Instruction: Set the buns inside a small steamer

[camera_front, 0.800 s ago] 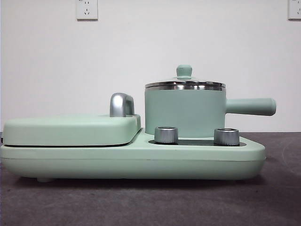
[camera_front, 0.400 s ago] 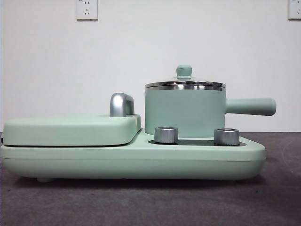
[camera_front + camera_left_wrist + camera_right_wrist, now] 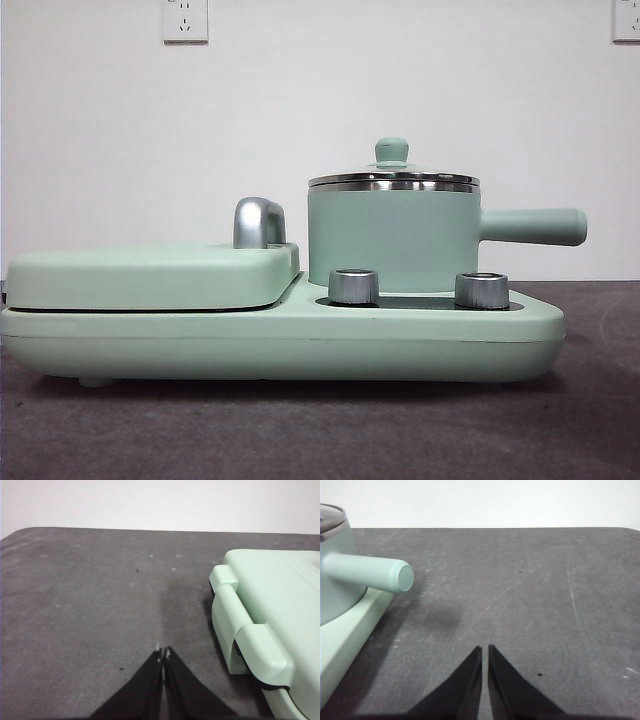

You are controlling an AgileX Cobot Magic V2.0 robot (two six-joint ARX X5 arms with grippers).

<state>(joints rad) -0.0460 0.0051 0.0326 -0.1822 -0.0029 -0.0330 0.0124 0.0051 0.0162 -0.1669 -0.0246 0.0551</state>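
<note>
The small steamer (image 3: 392,235) is a mint-green pot with a steel rim, standing on the right side of a mint-green cooker base (image 3: 280,340). Its glass lid with a green knob (image 3: 391,151) is on. Its long handle (image 3: 532,226) points right and also shows in the right wrist view (image 3: 367,572). The buns are out of view. My left gripper (image 3: 163,653) is shut and empty over bare table beside the cooker's griddle end. My right gripper (image 3: 485,650) is shut and empty over bare table, apart from the steamer's handle. Neither gripper shows in the front view.
A flat mint-green griddle section (image 3: 150,275) with a chrome handle (image 3: 258,222) sits on the cooker's left half; it shows in the left wrist view (image 3: 272,615). Two steel knobs (image 3: 353,286) stand before the pot. The table (image 3: 320,430) is dark grey felt.
</note>
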